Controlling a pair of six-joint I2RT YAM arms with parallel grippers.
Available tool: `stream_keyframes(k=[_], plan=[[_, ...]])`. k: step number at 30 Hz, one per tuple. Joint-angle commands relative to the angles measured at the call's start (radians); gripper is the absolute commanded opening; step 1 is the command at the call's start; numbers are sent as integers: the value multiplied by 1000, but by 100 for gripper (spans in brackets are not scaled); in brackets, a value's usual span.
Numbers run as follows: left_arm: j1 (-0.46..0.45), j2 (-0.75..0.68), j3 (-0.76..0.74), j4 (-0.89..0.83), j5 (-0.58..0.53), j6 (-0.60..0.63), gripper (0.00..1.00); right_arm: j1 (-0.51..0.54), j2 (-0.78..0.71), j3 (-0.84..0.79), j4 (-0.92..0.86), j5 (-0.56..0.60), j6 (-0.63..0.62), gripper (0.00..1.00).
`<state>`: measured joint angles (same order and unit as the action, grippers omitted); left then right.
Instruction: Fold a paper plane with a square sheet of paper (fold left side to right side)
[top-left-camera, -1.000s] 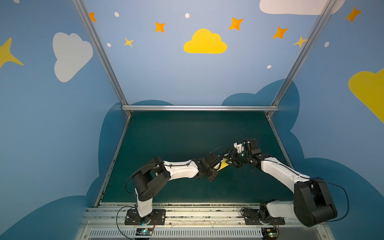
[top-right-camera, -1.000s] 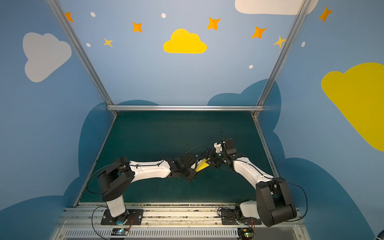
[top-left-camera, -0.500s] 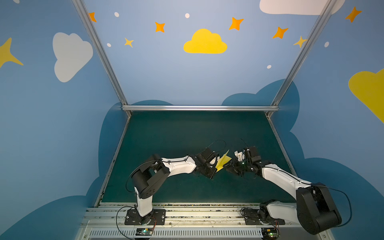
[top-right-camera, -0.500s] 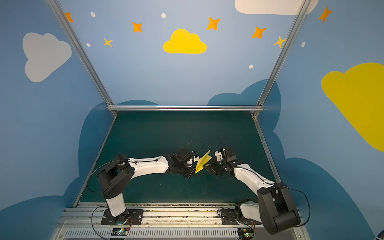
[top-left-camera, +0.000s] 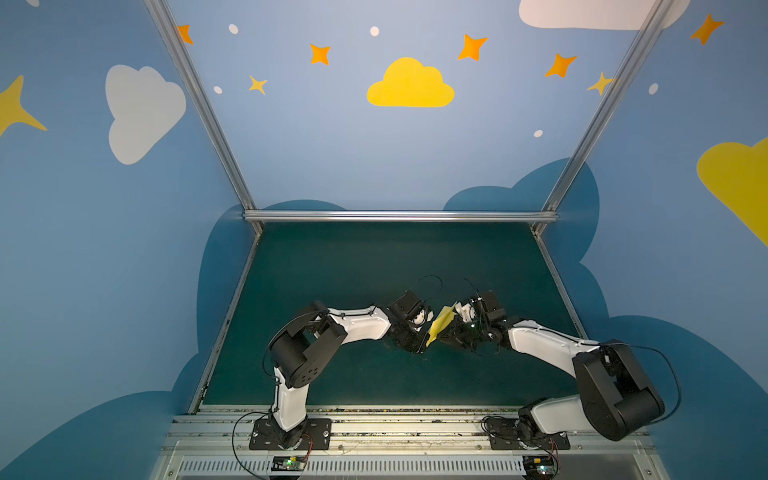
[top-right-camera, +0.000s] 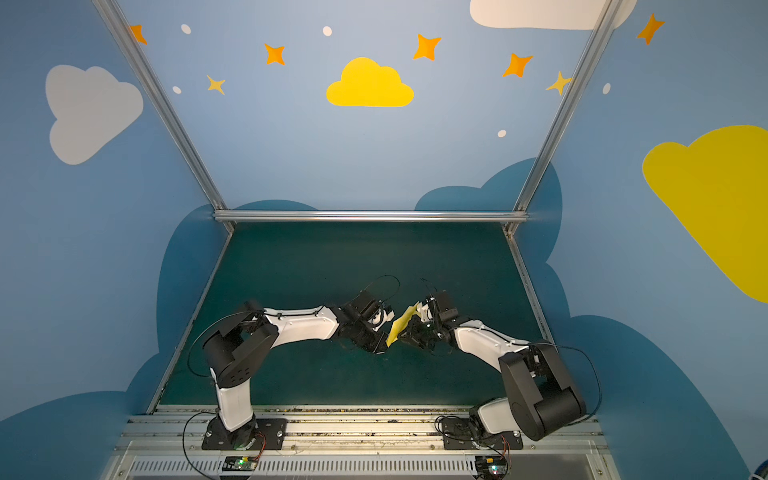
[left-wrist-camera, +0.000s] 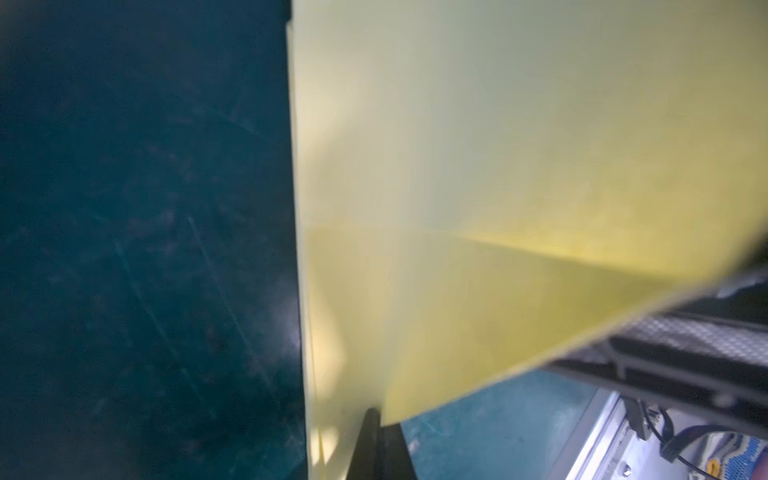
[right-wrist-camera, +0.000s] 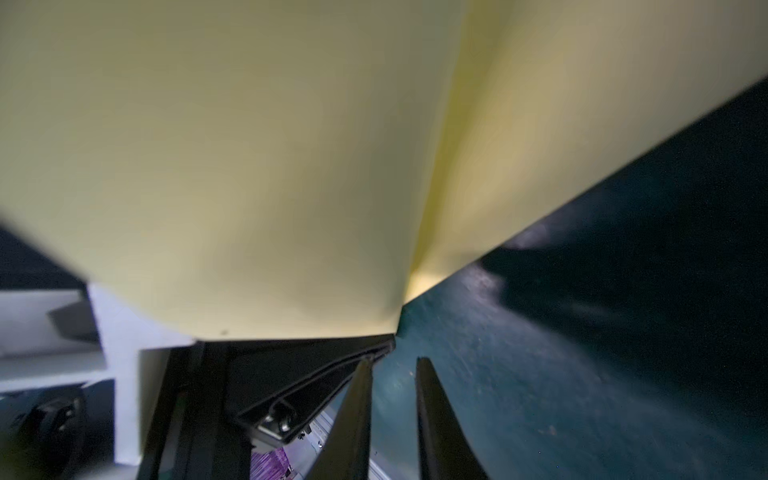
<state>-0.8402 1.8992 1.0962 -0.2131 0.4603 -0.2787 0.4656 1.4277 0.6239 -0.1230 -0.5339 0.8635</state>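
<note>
The pale yellow paper (top-left-camera: 441, 327) (top-right-camera: 401, 326) is folded into a slim pointed plane shape with lengthwise creases. It stands tilted above the green mat between the two grippers in both top views. My left gripper (top-left-camera: 424, 337) (left-wrist-camera: 374, 415) is shut on its lower edge; one dark finger (left-wrist-camera: 376, 449) shows against the paper (left-wrist-camera: 498, 166). My right gripper (top-left-camera: 452, 332) (right-wrist-camera: 394, 361) sits close on the other side. Its jaws stand narrowly apart with only mat between them, just short of the paper (right-wrist-camera: 249, 166).
The green mat (top-left-camera: 374, 270) is bounded by aluminium rails (top-left-camera: 399, 215) and blue painted walls. The arm bases stand on the near rail (top-left-camera: 374, 432). The right arm's black body (left-wrist-camera: 685, 353) shows at the side of the left wrist view, and the left gripper's body (right-wrist-camera: 291, 386) shows in the lower left of the right wrist view.
The left gripper has turned the paper, so more of it now shows upright. The right gripper has come down and its jaws have narrowed.
</note>
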Motion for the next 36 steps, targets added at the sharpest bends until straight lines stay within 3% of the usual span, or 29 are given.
stream_keyframes(k=[1, 28, 36], plan=[[6, 15, 16, -14, 27, -4, 4, 16, 28, 40, 25, 8, 4, 17], [15, 29, 40, -29, 75, 10, 4, 41, 169, 107, 106, 20, 43, 5], [15, -9, 30, -37, 27, 21, 30, 39, 186, 102, 111, 27, 43, 5]])
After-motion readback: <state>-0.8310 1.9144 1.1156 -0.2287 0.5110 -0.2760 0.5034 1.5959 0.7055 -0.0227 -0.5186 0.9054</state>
